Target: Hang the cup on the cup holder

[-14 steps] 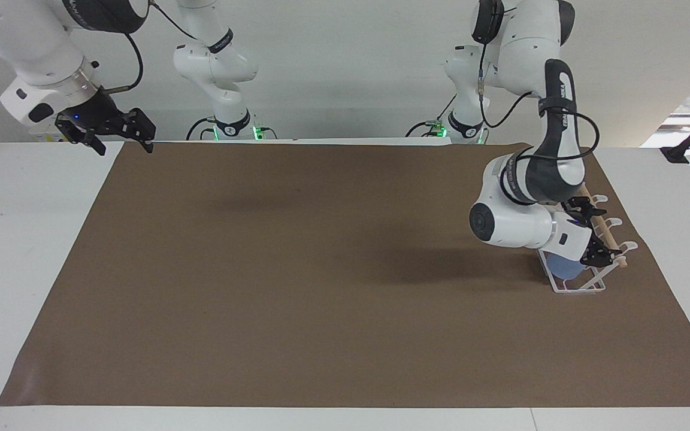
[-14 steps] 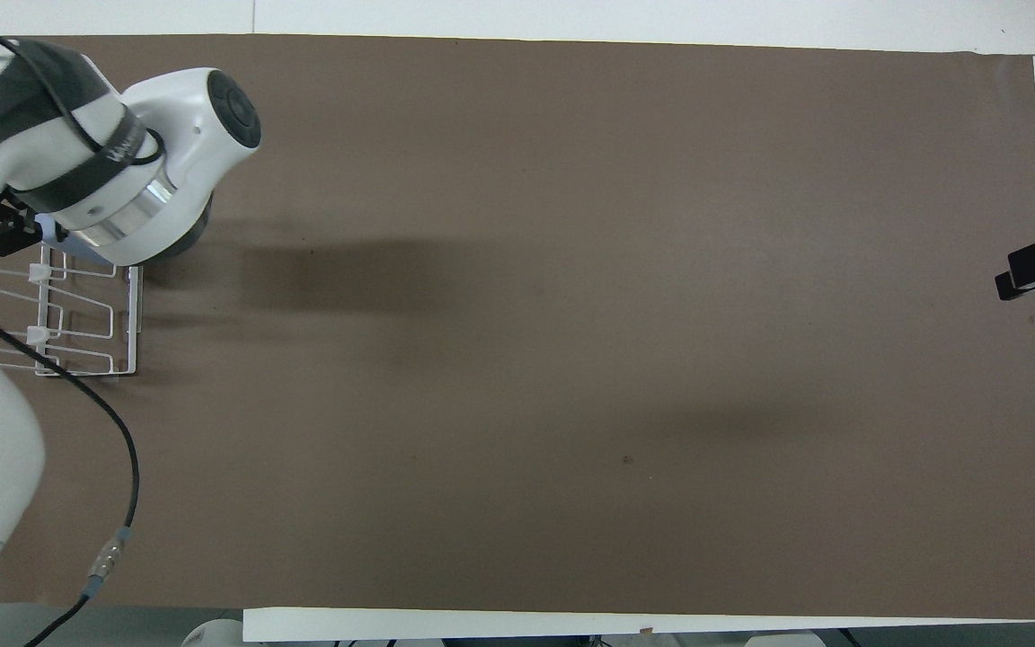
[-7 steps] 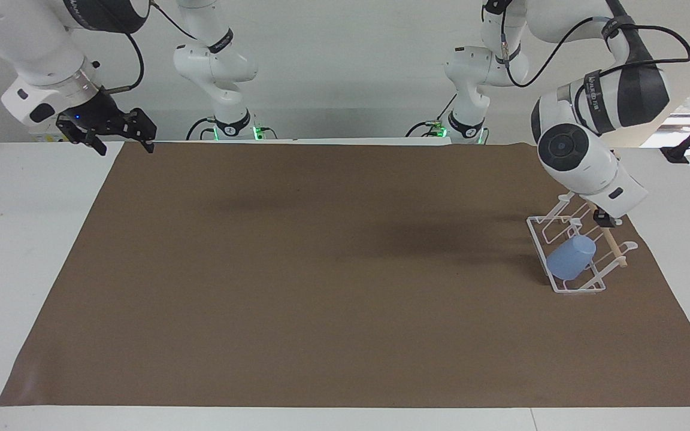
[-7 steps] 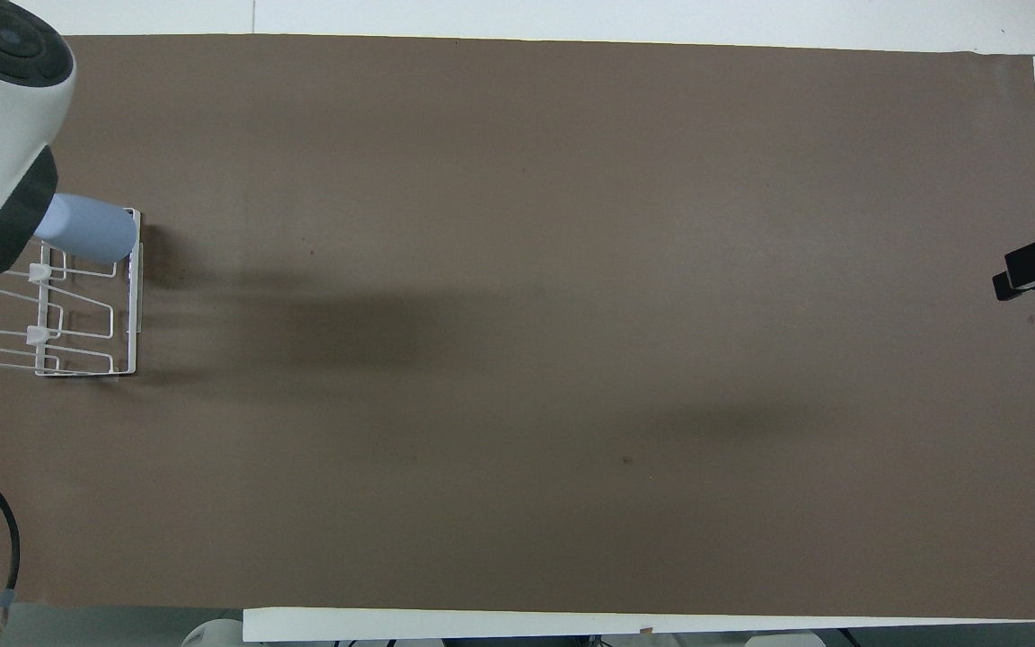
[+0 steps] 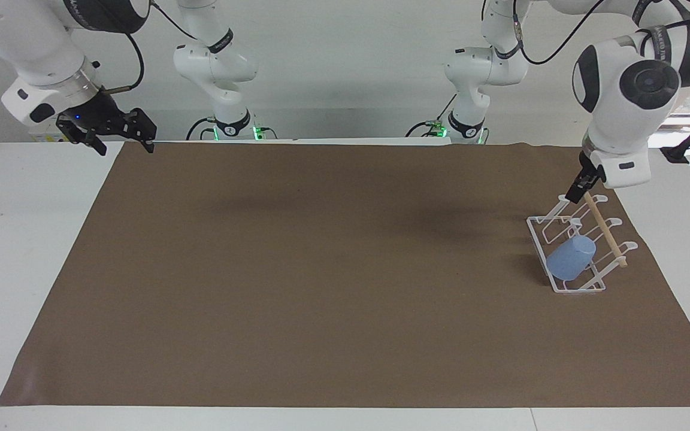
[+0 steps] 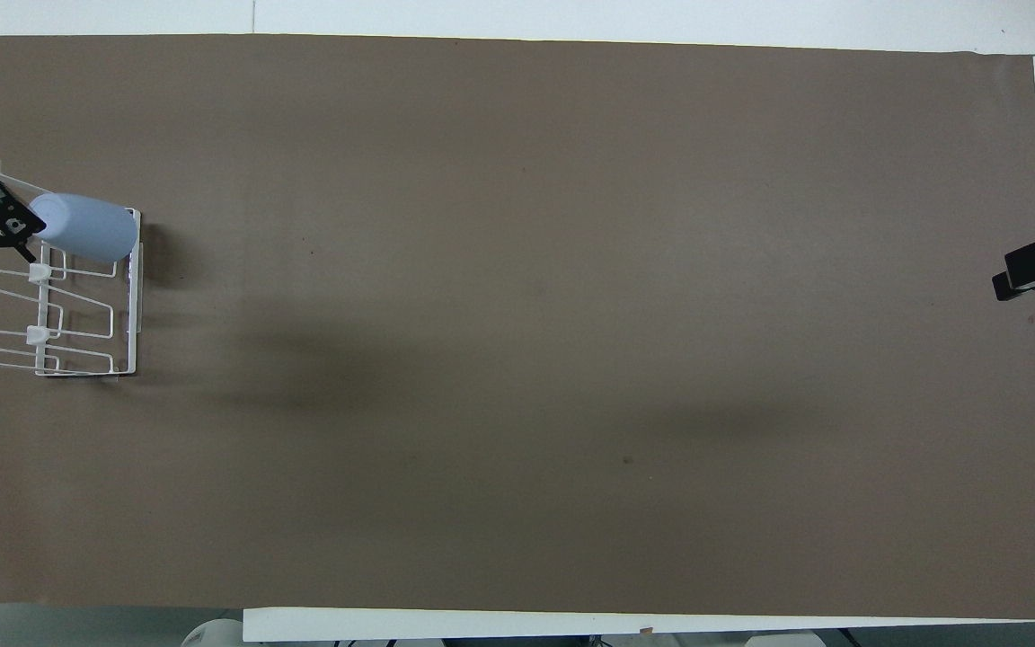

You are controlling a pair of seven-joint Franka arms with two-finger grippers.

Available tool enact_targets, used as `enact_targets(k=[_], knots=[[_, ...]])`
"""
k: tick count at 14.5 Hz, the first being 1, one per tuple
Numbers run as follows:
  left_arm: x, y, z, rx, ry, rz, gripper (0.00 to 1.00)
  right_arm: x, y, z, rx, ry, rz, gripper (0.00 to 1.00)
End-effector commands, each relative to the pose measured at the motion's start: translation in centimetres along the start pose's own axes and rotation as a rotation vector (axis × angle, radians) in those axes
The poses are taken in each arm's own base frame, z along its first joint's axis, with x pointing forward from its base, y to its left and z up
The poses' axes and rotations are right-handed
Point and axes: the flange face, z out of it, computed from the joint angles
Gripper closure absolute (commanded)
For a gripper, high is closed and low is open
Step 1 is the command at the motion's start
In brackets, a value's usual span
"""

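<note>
One second ago the left tool [image 5: 577, 190] covered the cup [image 5: 571, 258]; now it has lifted away, grip open, leaving the cup hung on the rack [image 5: 578, 287], while the right tool [image 5: 118, 133] waits open.

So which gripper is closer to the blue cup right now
Left. The left gripper hangs over the cup holder where the cup hangs; the right gripper waits at the right arm's end of the table.
</note>
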Motion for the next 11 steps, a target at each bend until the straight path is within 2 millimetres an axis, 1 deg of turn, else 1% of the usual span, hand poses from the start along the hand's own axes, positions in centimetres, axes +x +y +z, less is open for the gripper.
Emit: enact_targets(k=[1,3,5,7,11], knots=[[-2.1,-2.4,-1.3,-0.121,-0.056,0.207,0.0,-0.7,-0.2,0.1,0.005,-0.006,-0.001,0.01],[-2.4,-3.8,-2.6,-0.183,-0.066,0.388,0.0,-0.8,-0.1,0.1,0.005,-0.006,0.001,0.01],[-2.5,-4.0,-4.6,-0.208,-0.059,0.461,0.0,-0.8,-0.1,0.1,0.005,-0.006,0.001,0.01],[-2.4,-3.6,-5.6,-0.243,-0.032,0.573,0.0,-0.7,-0.2,0.1,0.005,-0.006,-0.001,0.01],[-1.9,-2.8,-6.4,-0.287,-0.002,0.589,0.0,-0.8,-0.1,0.1,0.005,-0.006,0.001,0.01]])
